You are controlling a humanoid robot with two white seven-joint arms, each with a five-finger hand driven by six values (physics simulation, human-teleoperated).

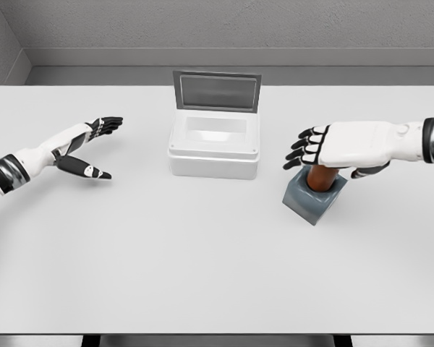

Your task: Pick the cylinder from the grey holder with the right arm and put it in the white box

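A brown cylinder stands upright in the grey holder on the right side of the table. My right hand hovers directly over the cylinder's top, palm down, fingers spread and pointing left, holding nothing. The cylinder's top is hidden under the palm. The white box sits at the table's middle back with its lid standing open behind it. My left hand rests open above the table at the left.
The white table runs wide in front of the box and holder. A grey wall stands behind the table's far edge.
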